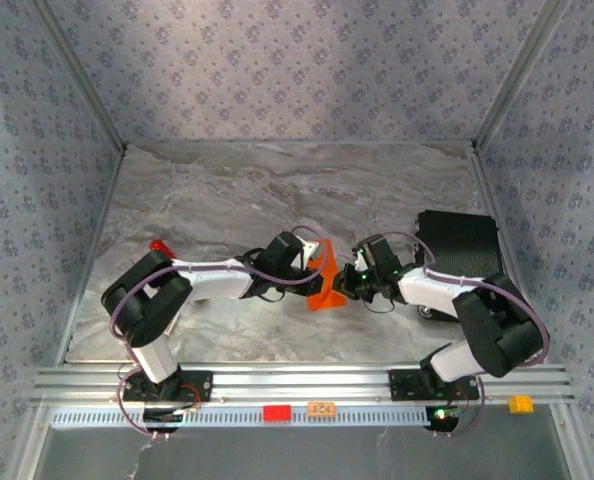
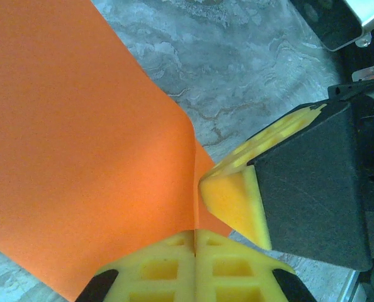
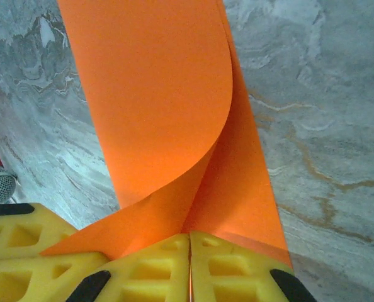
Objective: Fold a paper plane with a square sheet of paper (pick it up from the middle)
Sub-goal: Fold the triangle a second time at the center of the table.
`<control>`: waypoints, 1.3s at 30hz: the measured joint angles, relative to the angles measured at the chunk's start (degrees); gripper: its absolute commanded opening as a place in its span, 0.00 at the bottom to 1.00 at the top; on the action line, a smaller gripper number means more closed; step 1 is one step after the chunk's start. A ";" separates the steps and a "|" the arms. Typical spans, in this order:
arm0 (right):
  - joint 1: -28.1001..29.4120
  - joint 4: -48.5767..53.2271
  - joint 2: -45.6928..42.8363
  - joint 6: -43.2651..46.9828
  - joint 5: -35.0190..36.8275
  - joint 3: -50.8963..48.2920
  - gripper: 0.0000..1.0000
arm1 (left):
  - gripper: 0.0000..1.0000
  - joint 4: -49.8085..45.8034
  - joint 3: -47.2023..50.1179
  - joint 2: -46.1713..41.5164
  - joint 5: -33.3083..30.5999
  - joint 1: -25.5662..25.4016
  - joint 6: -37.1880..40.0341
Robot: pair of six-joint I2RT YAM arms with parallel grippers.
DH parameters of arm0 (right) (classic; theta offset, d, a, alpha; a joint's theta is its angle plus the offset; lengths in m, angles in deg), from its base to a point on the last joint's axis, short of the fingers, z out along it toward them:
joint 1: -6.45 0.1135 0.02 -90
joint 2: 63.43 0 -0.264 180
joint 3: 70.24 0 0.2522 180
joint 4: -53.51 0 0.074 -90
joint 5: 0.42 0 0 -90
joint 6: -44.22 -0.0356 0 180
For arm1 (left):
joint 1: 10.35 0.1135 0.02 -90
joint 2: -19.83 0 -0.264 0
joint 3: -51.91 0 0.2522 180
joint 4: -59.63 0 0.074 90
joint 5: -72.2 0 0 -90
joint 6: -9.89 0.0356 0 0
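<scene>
- Two arms meet over the middle of the table [image 1: 227, 190] in the top view, with the orange paper [image 1: 327, 283] between them. It lies on the table with one flap curled over. The left gripper [image 1: 315, 262] is at its upper left edge and the right gripper [image 1: 353, 287] at its right edge. The tabletop is grey-veined marble, and patterned blue-grey walls [image 1: 277, 70] stand on three sides. A black box [image 1: 459, 243] sits to the right and a red cylinder [image 1: 160, 245] lies far left. A metal rail [image 1: 307, 382] runs along the near edge.
- One sharp crease shows in the left wrist view, running down the orange paper [image 2: 80, 145] into the seam of the left gripper [image 2: 194, 244]. Its yellow fingers [image 2: 155, 267] are clenched together on the sheet. The right gripper's yellow pad [image 2: 234, 201] touches the paper's edge just beside them (marble shows above).
- Several layers appear in the right wrist view: one flap of the orange paper [image 3: 155, 94] curls over another in a smooth curve. The right gripper [image 3: 189, 248] is nearly closed on the lower edge. The left gripper's fingers [image 3: 23, 251] are at lower left.
</scene>
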 measured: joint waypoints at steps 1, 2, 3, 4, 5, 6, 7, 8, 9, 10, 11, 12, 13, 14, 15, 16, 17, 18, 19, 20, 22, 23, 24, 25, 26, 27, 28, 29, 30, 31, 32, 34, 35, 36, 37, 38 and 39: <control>0.00 -0.11 0.22 -0.09 0.09 -0.04 0.10 | 0.00 0.00 0.00 0.00 0.00 0.00 0.00; 0.00 -0.46 0.50 -0.26 0.11 -0.26 0.10 | 0.00 0.00 0.00 0.00 -0.02 0.00 0.00; 0.00 -0.74 0.76 -0.39 0.11 -0.68 0.10 | 0.00 -0.02 0.00 0.00 -0.17 0.00 0.02; 0.00 -0.98 1.09 -0.44 0.11 -1.11 0.10 | 0.00 -0.07 0.00 0.00 -0.22 0.00 0.02; 0.00 -1.01 1.49 -0.44 0.11 -1.60 0.10 | 0.00 -0.15 0.00 0.00 -0.35 0.00 0.07; 0.00 -1.22 1.86 -0.50 -0.02 -1.97 0.09 | 0.00 -0.37 -0.04 0.00 -0.48 0.00 0.11; -0.04 -1.42 1.88 -0.52 -0.07 -1.99 0.09 | 0.00 -0.59 -0.07 0.00 -0.68 0.00 0.33; -0.04 -1.49 1.88 -0.52 0.02 -2.01 0.09 | 0.00 -1.03 -0.17 0.00 -0.94 0.00 0.59; -0.04 -1.57 1.90 -0.57 0.07 -2.03 0.09 | 0.00 -1.51 -0.31 0.00 -1.36 0.00 0.90; -0.04 -1.60 1.90 -0.63 0.07 -2.08 0.09 | 0.00 -1.84 -0.44 0.02 -1.64 0.00 1.18; -0.04 -1.68 1.90 -0.63 0.04 -2.12 0.09 | 0.00 -2.38 -0.59 0.02 -2.01 0.02 1.62; -0.04 -1.81 1.88 -0.66 0.04 -2.16 0.09 | 0.00 -2.84 -0.76 0.02 -2.38 0.20 1.95; 0.00 -1.84 1.86 -0.66 0.04 -2.19 0.09 | 0.00 -3.02 -0.83 0.07 -2.71 0.24 2.19; 0.00 -1.84 1.84 -0.66 0.09 -2.19 0.09 | 0.00 -3.21 -0.90 0.13 -3.02 0.28 2.51; 0.02 -1.84 1.84 -0.66 0.09 -2.19 0.09 | 0.00 -3.32 -0.96 0.31 -3.17 0.33 2.69; 0.02 -1.84 1.84 -0.68 0.09 -2.19 0.09 | 0.00 -3.39 -0.98 0.42 -3.37 0.48 2.89; 0.02 -1.84 1.84 -0.68 0.09 -2.19 0.09 | 0.01 -3.61 -0.98 0.55 -3.65 0.66 3.13; 0.07 -1.84 1.84 -0.70 0.09 -2.19 0.09 | 0.00 -3.91 -1.05 0.72 -3.96 0.66 3.26; 0.09 -1.84 1.84 -0.83 0.11 -2.19 0.09 | 0.00 -4.17 -1.11 0.90 -4.24 0.68 3.45; 0.11 -1.86 1.84 -0.87 0.13 -2.19 0.09 | 0.00 -4.48 -1.22 1.09 -4.52 0.72 3.61; 0.11 -1.88 1.84 -0.87 0.11 -2.19 0.09 | 0.00 -4.79 -1.46 1.49 -5.01 0.94 3.93; 0.13 -1.88 1.84 -0.87 0.11 -2.19 0.09 | 0.01 -4.94 -1.62 1.70 -5.27 0.94 4.07; 0.13 -1.88 1.84 -0.87 0.11 -2.19 0.09 | 0.01 -5.05 -1.79 1.86 -5.62 0.94 4.20; 0.13 -1.88 1.84 -0.87 0.11 -2.19 0.09 | 0.01 -5.14 -1.88 1.92 -5.95 0.94 4.26; 0.13 -1.88 1.84 -0.87 0.11 -2.19 0.09 | 0.00 -5.42 -1.92 1.95 -6.27 0.94 4.44; 0.13 -1.90 1.84 -0.87 0.13 -2.19 0.09 | 0.00 -5.55 -1.95 1.95 -6.58 0.98 4.61; 0.17 -1.90 1.84 -0.87 0.13 -2.19 0.09 | 0.01 -5.77 -1.95 1.95 -6.88 1.03 4.68; 0.17 -1.92 1.84 -0.87 0.13 -2.19 0.09 | 0.00 -6.03 -1.95 1.95 -7.26 1.03 4.90; 0.24 -1.99 1.84 -0.87 0.15 -2.19 0.09 | 0.00 -6.27 -1.95 1.97 -7.63 1.03 5.05; 0.28 -2.01 1.84 -0.87 0.15 -2.19 0.09 | 0.00 -6.38 -1.95 1.97 -7.78 1.03 5.11; 0.28 -2.01 1.84 -0.87 0.17 -2.19 0.09 | 0.01 -6.49 -1.95 1.97 -7.98 1.03 5.27; 0.28 -2.01 1.84 -0.87 0.22 -2.19 0.09 | 0.01 -6.73 -1.97 2.01 -8.35 1.03 5.49; 0.28 -2.01 1.84 -0.87 0.24 -2.19 0.09 | 0.00 -6.99 -1.99 2.01 -8.63 1.03 5.53; 0.28 -2.01 1.84 -0.90 0.26 -2.19 0.09 | 0.01 -7.39 -2.05 2.03 -9.03 1.03 5.55; 0.28 -2.01 1.84 -0.90 0.26 -2.19 0.09 | 0.01 -7.48 -2.08 2.03 -9.14 1.03 5.64; 0.35 -2.03 1.84 -0.90 0.28 -2.19 0.09 | 0.00 -7.65 -2.10 2.05 -9.35 1.03 5.68; 0.35 -2.03 1.84 -0.90 0.31 -2.19 0.09 | 0.00 -7.76 -2.14 2.10 -9.49 1.03 5.70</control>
